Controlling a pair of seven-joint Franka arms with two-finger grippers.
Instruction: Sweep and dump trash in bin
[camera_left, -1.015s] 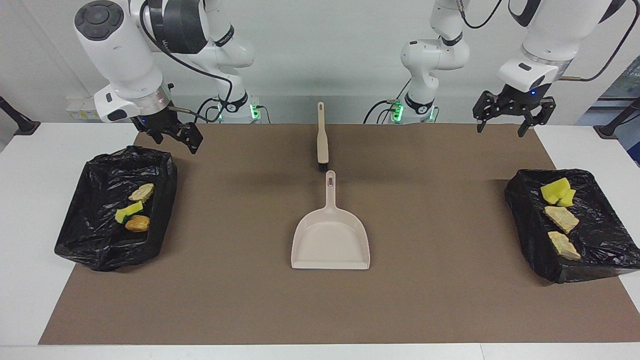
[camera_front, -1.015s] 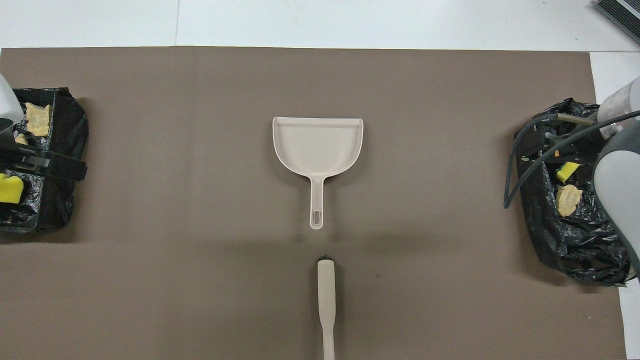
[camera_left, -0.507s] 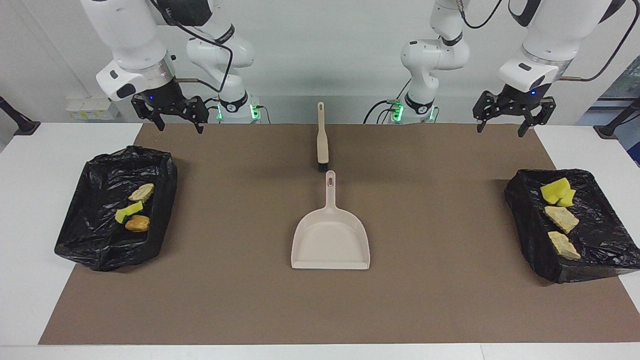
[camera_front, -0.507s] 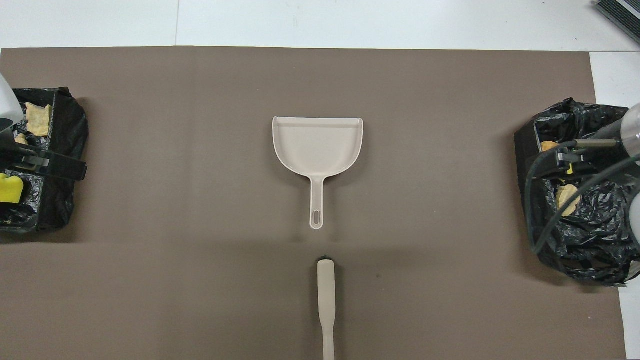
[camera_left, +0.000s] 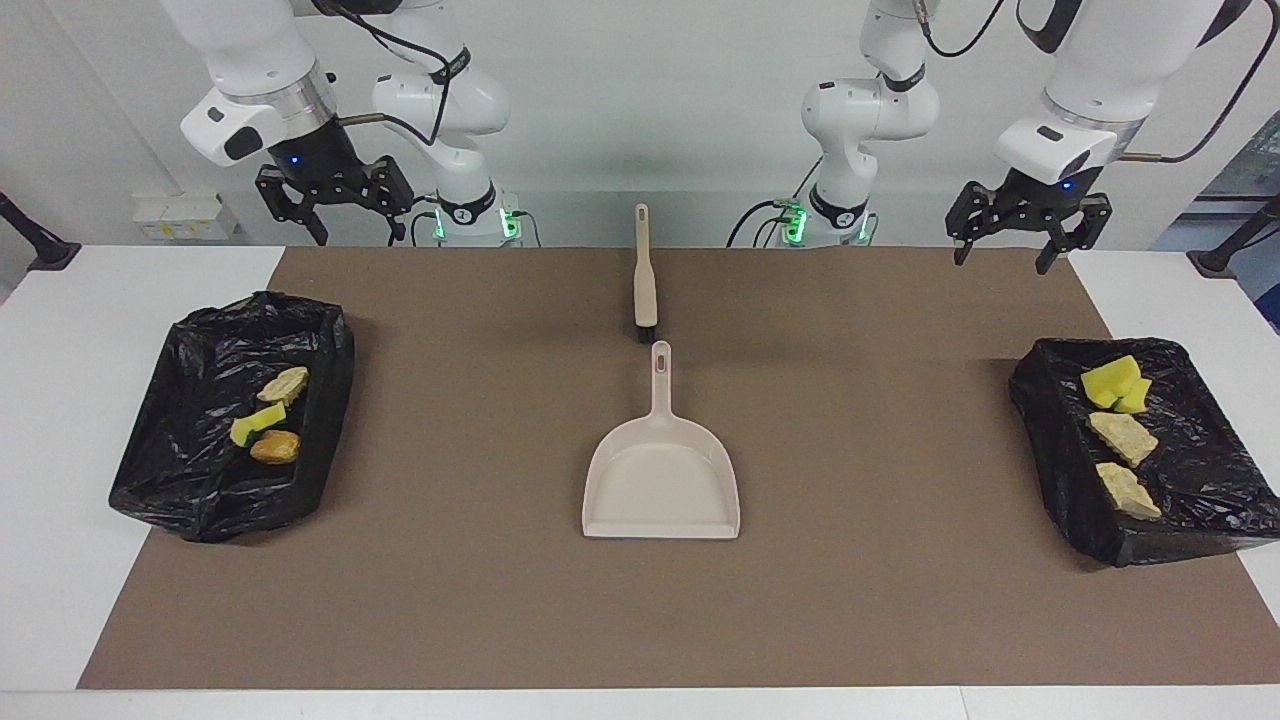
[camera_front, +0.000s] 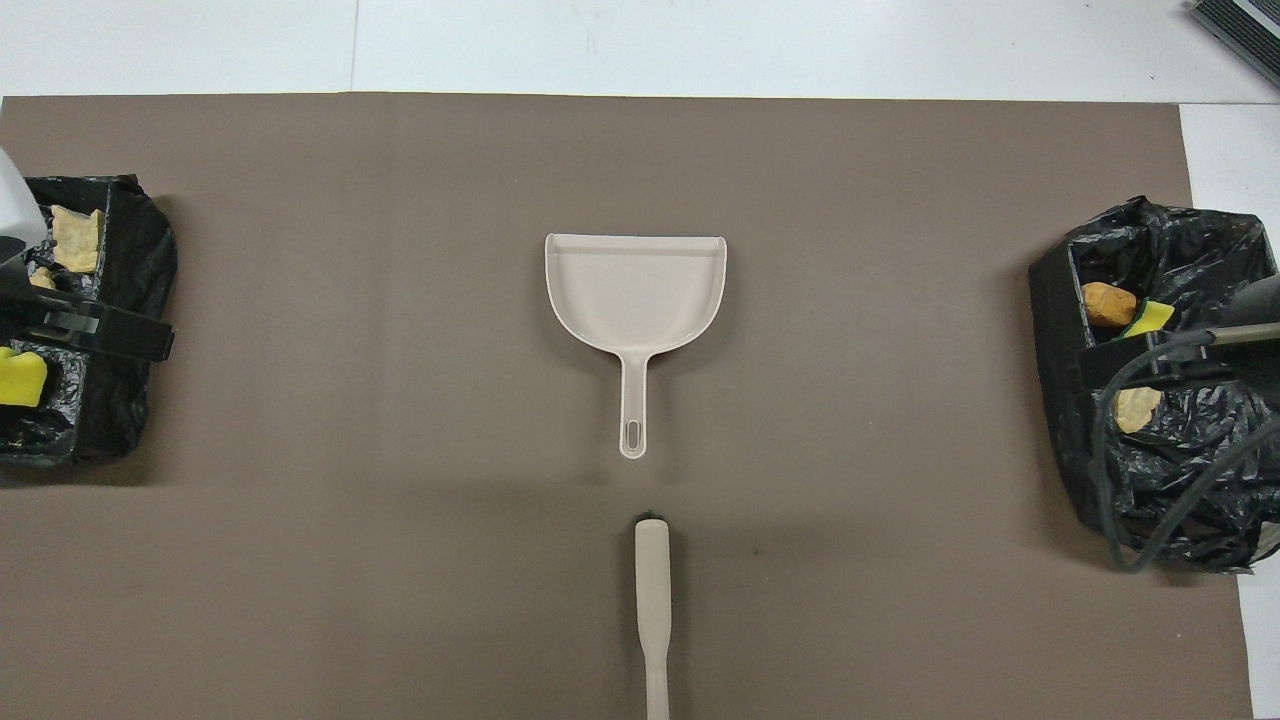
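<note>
While both arms wait raised at the robots' edge of the desk (camera_left: 60, 330), the left gripper (camera_left: 1020, 232) and right gripper (camera_left: 335, 210) hang spread and empty; the trash (camera_left: 268, 420) already lies in two black-lined bins (camera_left: 190, 480), dustpan (camera_left: 660, 480) and brush (camera_left: 645, 280) between them.
</note>
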